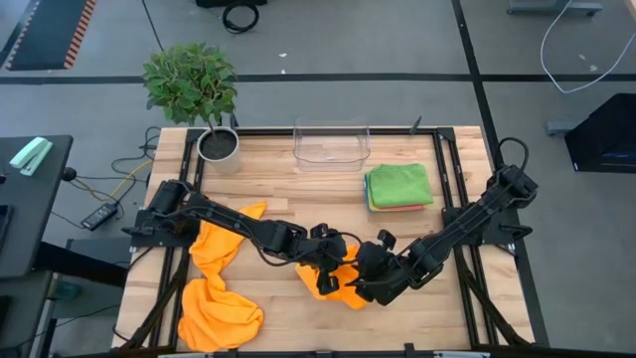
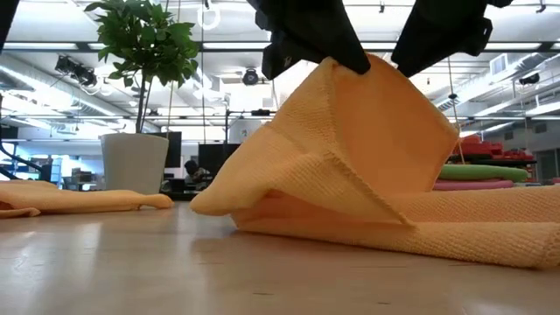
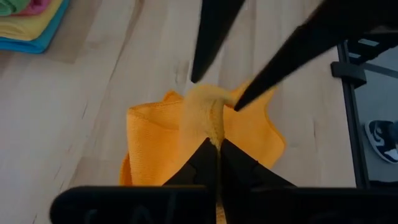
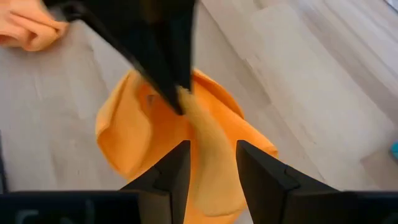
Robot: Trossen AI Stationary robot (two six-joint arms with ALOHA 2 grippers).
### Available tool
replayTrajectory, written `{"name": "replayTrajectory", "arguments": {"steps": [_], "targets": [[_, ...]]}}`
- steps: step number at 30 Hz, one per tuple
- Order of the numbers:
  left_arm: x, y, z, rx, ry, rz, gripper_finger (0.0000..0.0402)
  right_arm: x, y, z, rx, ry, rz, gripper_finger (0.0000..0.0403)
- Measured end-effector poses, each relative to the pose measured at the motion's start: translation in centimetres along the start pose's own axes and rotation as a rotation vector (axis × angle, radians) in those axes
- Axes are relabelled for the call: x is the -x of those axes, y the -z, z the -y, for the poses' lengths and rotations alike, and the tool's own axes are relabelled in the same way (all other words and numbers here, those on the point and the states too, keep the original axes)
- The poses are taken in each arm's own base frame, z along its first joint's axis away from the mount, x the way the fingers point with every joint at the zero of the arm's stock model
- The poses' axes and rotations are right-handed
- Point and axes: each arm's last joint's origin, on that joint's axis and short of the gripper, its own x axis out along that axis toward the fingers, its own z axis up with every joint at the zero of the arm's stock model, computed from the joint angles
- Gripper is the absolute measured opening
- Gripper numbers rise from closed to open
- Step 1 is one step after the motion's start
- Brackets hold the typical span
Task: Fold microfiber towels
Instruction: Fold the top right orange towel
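A: Colours on the light wooden plank tabletop (image 1: 298,199)?
B: Crumpled plain orange microfiber towels (image 1: 217,298); folded stack (image 1: 399,187) shows green, pink, yellow, blue. Both robot arms black.
A: Elsewhere?
B: Green leafy plant (image 1: 191,82), white pot.

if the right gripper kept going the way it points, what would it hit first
Most likely the left gripper, pinched shut on the same raised fold of the soft orange microfiber towel that already lies between the right gripper fingers. Depth is hard to judge; the wooden table lies beyond.
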Motion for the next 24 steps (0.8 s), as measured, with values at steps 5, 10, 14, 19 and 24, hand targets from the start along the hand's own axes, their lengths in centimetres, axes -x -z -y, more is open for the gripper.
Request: {"name": "replayTrajectory", "arguments": {"steps": [5,10,14,19,24], "targets": [[0.0,0.0,0.0,-0.001,0.002,-0.001,0.0015,-0.4,-0.3,0.6,0.009,0.032,-0.011,0.0136],[0.0,-0.1,-0.2,0.002,-0.002,0.001,0.0016,-0.6,-0.4,0.7,0.021,0.027,-0.031,0.0136],[-0.1,-0.2,-0.4,0.006,-0.005,0.003,0.0008,-1.4,0.2,0.6,0.055,0.032,-0.058,0.0136],[-0.1,-0.2,-0.3,0.007,0.004,0.002,0.0024,-2.2,1.4,1.2,0.053,0.065,-0.104,0.0136],[-0.1,-0.2,-0.3,0.004,0.019,-0.008,0.0008,-2.5,2.1,1.9,0.048,0.116,-0.127,0.0134]]}}
